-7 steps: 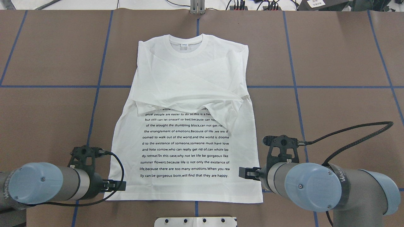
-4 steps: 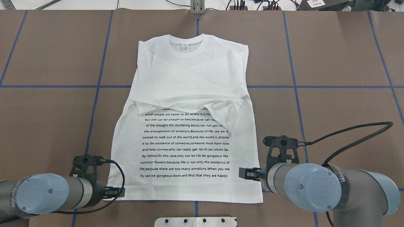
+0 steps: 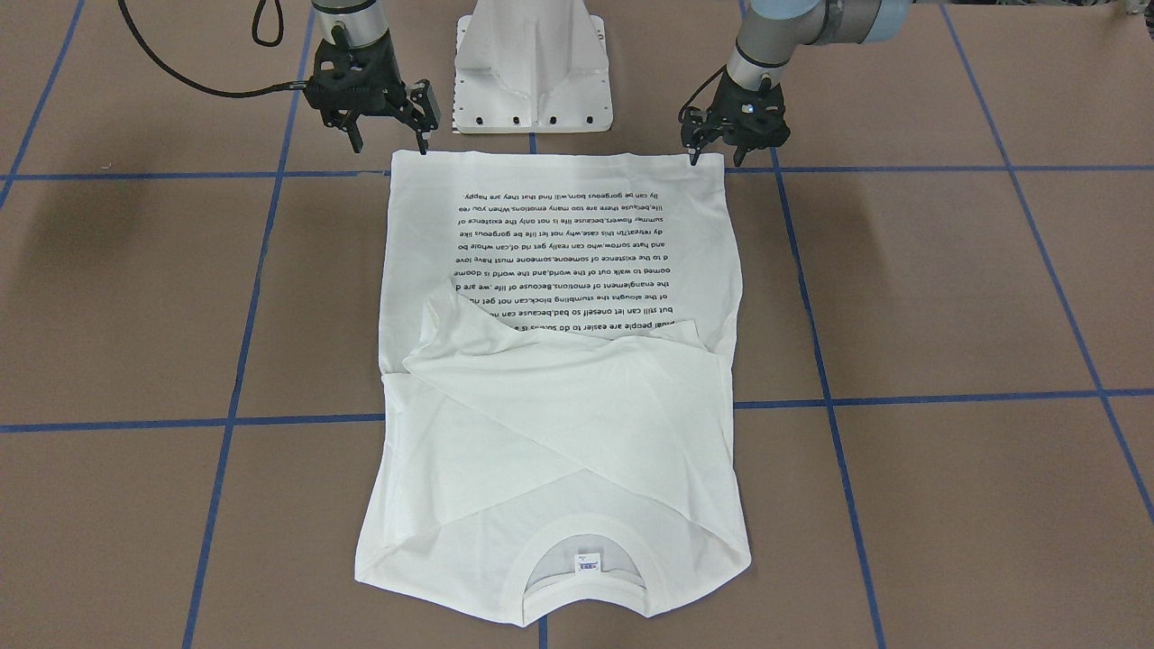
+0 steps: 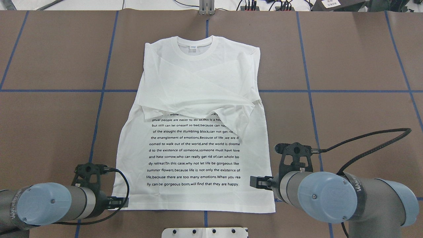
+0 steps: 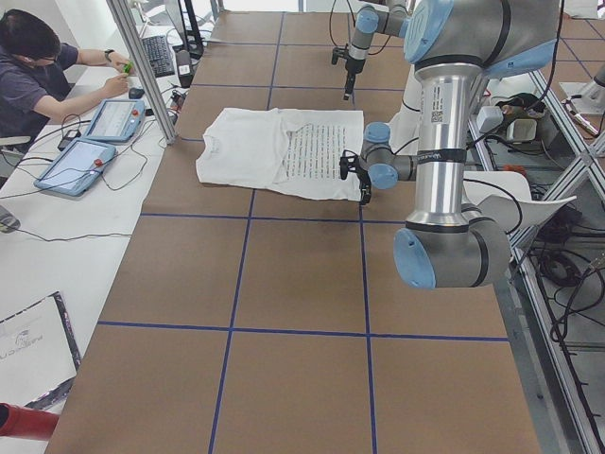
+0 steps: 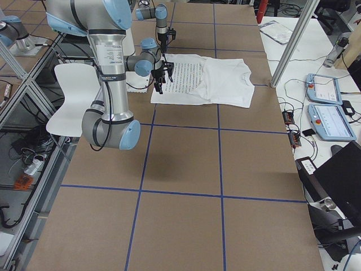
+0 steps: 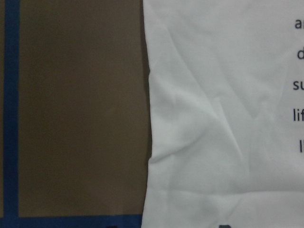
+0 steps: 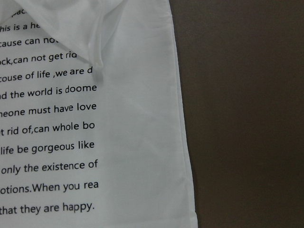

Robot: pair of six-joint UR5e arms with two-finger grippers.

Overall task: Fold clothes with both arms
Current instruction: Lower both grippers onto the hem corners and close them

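Brown desk [image 4: 49, 132] gridded with blue tape, carrying a white T-shirt with black text lines [image 4: 198, 82] laid flat at its middle: collar away from the robot, sleeves already crossed over the chest, hem nearest the white metal pedestal base [image 3: 532, 72]. Over the last second, a small drop and pull-back by the left arm's black two-finger claw [image 3: 715, 162], now at its hem corner; no movement from the right arm's black claw [image 3: 389, 149] at the opposite corner. Reads, as a judgement, like both arms lining up for a paired pinch of the hem before carrying it towards the collar. From overhead, fingers mostly hidden under the grey wrists. From the front-facing camera, both claws plainly spread apart, gripping nothing, tips poised at the two corners. Through the left wrist camera, wrinkled cloth edge, hem corner, starts of text lines, blue tape and brown surface; through the right, side edge, text lines and a sleeve cuff tip. Contact with the cloth impossible to settle.
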